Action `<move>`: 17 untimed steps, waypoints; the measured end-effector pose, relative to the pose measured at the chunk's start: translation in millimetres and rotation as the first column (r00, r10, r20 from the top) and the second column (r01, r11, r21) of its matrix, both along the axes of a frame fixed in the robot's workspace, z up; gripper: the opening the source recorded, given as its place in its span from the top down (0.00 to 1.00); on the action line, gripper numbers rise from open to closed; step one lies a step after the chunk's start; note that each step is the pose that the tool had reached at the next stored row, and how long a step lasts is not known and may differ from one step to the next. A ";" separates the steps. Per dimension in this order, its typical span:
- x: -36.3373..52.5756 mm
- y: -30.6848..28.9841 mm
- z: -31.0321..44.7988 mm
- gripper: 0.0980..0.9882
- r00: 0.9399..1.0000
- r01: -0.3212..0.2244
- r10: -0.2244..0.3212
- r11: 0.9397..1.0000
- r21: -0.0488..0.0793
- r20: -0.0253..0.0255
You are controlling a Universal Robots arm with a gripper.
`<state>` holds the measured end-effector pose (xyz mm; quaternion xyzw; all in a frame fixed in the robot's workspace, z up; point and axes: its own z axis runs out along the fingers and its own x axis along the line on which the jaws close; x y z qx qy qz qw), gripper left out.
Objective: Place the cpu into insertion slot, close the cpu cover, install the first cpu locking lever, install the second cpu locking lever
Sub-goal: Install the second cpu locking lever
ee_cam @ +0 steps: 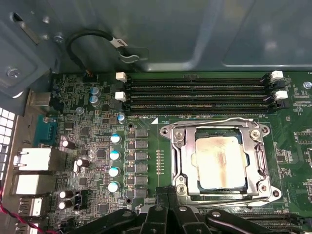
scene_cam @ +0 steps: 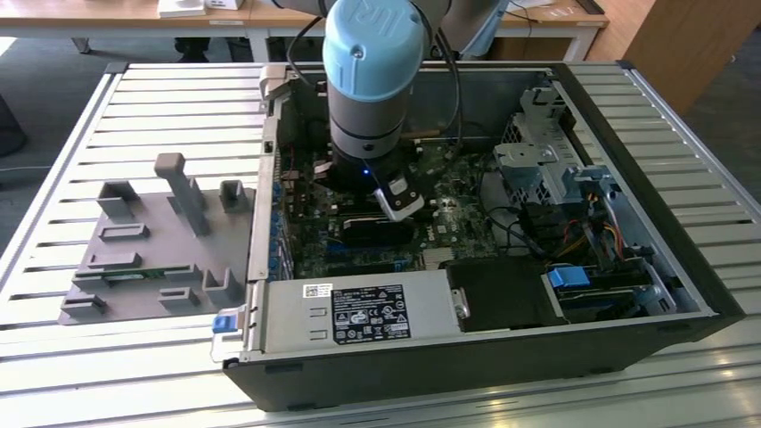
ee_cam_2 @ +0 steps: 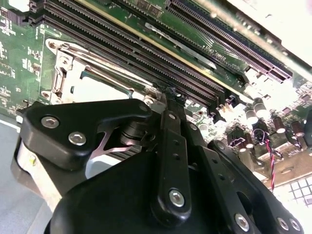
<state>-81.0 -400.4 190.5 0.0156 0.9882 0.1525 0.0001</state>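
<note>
First wrist view: cpu (ee_cam: 220,162) seated just beside pincer (ee_cam: 168,195).

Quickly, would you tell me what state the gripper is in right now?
Gripper: shut, holding nothing, poised at the edge of the cpu cover.

One computer case (scene_cam: 476,223) lies open on the slatted table (scene_cam: 71,357), with one grey fixture block (scene_cam: 155,259) at the exterior view's left and one arm (scene_cam: 371,80) reaching in. On the one motherboard (ee_cam: 87,146) sit one cpu (ee_cam: 220,162), one cpu cover (ee_cam: 178,146) and long memory slots (ee_cam: 200,95) on both sides of the socket. Four silver-topped capacitors (ee_cam: 114,162) stand in a column beside the socket, and there is one gripper (ee_cam: 168,195).
</note>
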 end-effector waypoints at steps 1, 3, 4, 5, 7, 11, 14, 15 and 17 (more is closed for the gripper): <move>0.0 0.1 0.4 0.98 1.000 0.000 0.000 1.000 0.000 0.000; -0.2 0.0 2.0 0.98 1.000 0.000 0.000 1.000 0.000 0.000; -0.2 0.0 3.1 0.98 1.000 0.000 0.000 1.000 0.000 0.000; -0.2 0.0 4.0 0.98 1.000 0.000 0.000 1.000 0.000 0.000; -0.2 0.0 5.5 0.98 1.000 0.000 0.000 1.000 0.000 0.000; -0.2 0.0 5.6 0.98 1.000 0.000 0.000 1.000 0.000 0.000; -0.2 -0.1 6.6 0.98 1.000 0.000 0.000 1.000 0.001 0.001; -0.2 0.0 7.0 0.98 1.000 0.000 0.000 1.000 0.001 0.002; -0.2 0.0 7.5 0.98 1.000 0.000 0.000 1.000 0.001 0.002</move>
